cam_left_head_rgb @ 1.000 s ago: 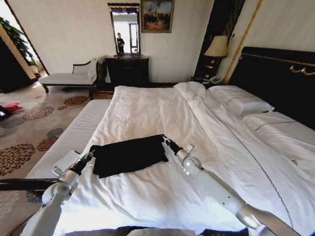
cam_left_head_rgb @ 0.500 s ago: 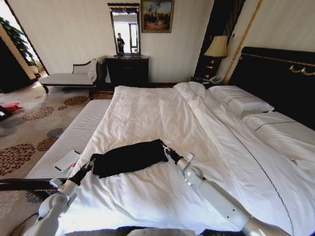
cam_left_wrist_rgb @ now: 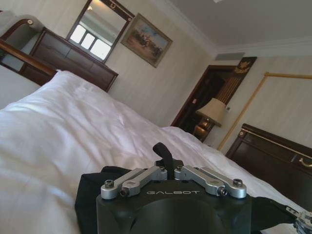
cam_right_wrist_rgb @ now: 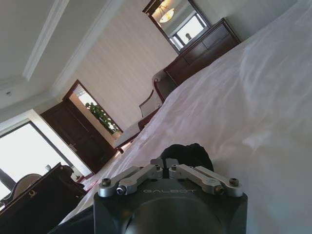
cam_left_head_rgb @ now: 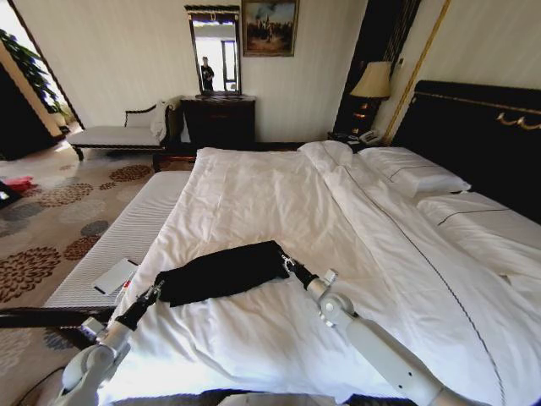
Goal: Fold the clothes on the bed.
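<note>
The clothes, one black T-shirt [cam_left_head_rgb: 221, 272], lie gathered into a narrow band across the white duvet of the bed [cam_left_head_rgb: 279, 194], near its foot. At the band's left end, my left gripper [cam_left_head_rgb: 155, 290] is shut on the cloth. The band's right end is pinched by my shut right gripper [cam_left_head_rgb: 286, 264]. In the left wrist view, black cloth [cam_left_wrist_rgb: 87, 192] hangs under the closed left gripper [cam_left_wrist_rgb: 164, 156]. The right wrist view has a bunch of black cloth [cam_right_wrist_rgb: 191, 153] at the tip of the right gripper [cam_right_wrist_rgb: 166, 163].
A striped bench [cam_left_head_rgb: 127, 224] runs along the bed's left side with a flat white device [cam_left_head_rgb: 114, 276] on it. Pillows [cam_left_head_rgb: 414, 173] and the dark headboard [cam_left_head_rgb: 478, 127] are at the right. A dresser [cam_left_head_rgb: 218, 118] and chaise [cam_left_head_rgb: 114, 135] stand by the far wall.
Both grippers have drawn back toward me while still holding the shirt's ends. The shirt has gone from a wider folded patch to a narrower, bunched band.
</note>
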You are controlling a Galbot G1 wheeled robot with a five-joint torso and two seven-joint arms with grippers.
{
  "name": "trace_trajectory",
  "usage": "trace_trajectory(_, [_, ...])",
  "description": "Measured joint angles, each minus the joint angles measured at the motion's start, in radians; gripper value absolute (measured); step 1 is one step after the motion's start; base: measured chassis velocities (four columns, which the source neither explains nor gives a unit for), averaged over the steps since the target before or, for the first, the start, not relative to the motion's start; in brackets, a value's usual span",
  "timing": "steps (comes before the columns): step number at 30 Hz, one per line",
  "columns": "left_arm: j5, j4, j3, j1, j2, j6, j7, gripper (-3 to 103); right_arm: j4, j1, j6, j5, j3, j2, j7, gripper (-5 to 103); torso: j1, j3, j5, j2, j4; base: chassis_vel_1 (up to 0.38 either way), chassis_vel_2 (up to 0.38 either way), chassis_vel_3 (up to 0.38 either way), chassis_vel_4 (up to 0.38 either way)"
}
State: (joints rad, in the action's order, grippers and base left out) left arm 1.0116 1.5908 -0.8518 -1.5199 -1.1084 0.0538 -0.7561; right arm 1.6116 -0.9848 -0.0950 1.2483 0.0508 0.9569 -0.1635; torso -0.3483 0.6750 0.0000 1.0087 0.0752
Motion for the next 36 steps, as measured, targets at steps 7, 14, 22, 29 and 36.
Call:
trace_trajectory(7, [-0.031, -0.014, -0.013, -0.015, -0.002, -0.049, -0.086, 1, 0.026, -0.035, 0.000, -0.014, -0.020, -0.005, -0.006, 1, 0.000, 0.000, 0.0000, 0.000, 0.0001, 0.000, 0.000, 0.000, 0.000])
trace_trajectory(14, [-0.050, -0.065, -0.014, -0.006, -0.006, -0.092, -0.111, 1, -0.025, -0.035, 0.000, -0.058, -0.021, 0.021, -0.010, 1, 0.000, 0.000, 0.0000, 0.000, 0.0000, 0.000, 0.000, 0.000, 0.000])
trace_trajectory(22, [-0.041, -0.041, -0.041, -0.009, -0.005, -0.130, -0.091, 18, 0.031, -0.061, -0.001, -0.062, -0.051, -0.009, -0.009, 21, 0.000, 0.000, 0.0000, 0.000, -0.0001, 0.000, 0.000, 0.000, 0.000])
trace_trajectory(29, [0.004, 0.046, -0.160, -0.019, -0.001, -0.169, -0.229, 49, 0.117, -0.072, -0.002, -0.018, -0.118, -0.062, -0.001, 54, 0.000, 0.000, 0.0001, 0.000, 0.0001, 0.000, 0.000, 0.000, 0.000])
trace_trajectory(36, [0.060, 0.088, -0.208, 0.034, 0.007, -0.133, -0.161, 72, 0.121, -0.025, 0.023, -0.003, -0.106, -0.062, 0.056, 76, 0.000, 0.000, -0.0001, 0.000, -0.0003, 0.000, 0.000, 0.000, 0.000])
